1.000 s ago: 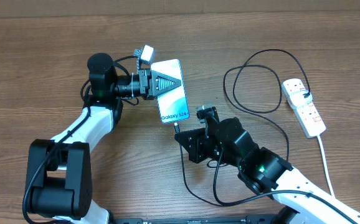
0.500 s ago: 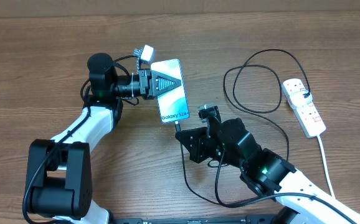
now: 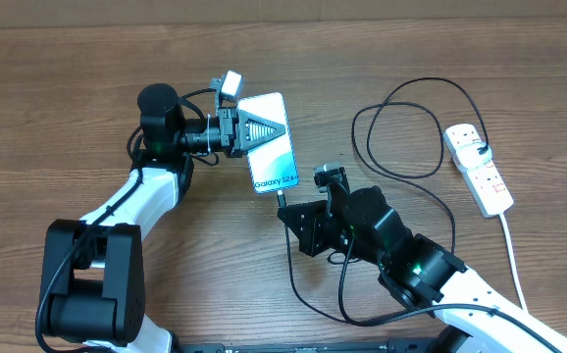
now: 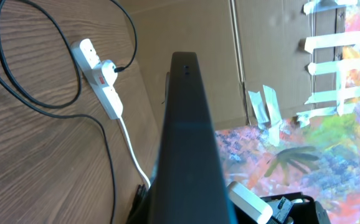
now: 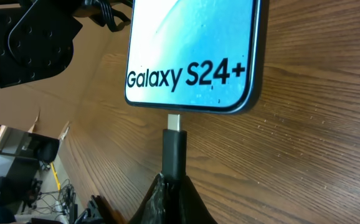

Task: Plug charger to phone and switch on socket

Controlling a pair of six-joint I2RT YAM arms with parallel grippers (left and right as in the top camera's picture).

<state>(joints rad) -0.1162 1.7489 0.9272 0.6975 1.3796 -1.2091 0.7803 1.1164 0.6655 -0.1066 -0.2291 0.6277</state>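
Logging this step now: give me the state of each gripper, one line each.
Left gripper: closed, holding the Galaxy S24+ phone.
Right gripper: closed, holding the charger connector at the phone's port.

The phone point(image 5: 192, 50) fills the view from 11 to 1 o'clock. It is held above the wooden desk point(image 5: 311, 155), its pale blue screen facing up and "Galaxy S24+" printed along its near end. At 6 o'clock the right hand point(image 5: 172, 198) pinches the black connector of the charger point(image 5: 174, 149) between its dark fingertips. The connector points toward 12 o'clock. Its short silver tip touches the middle of the phone's near edge, though how deep it sits cannot be told. Black robot hardware point(image 5: 37, 43) sits at 10 o'clock, and a blurred room shows at 8 o'clock.
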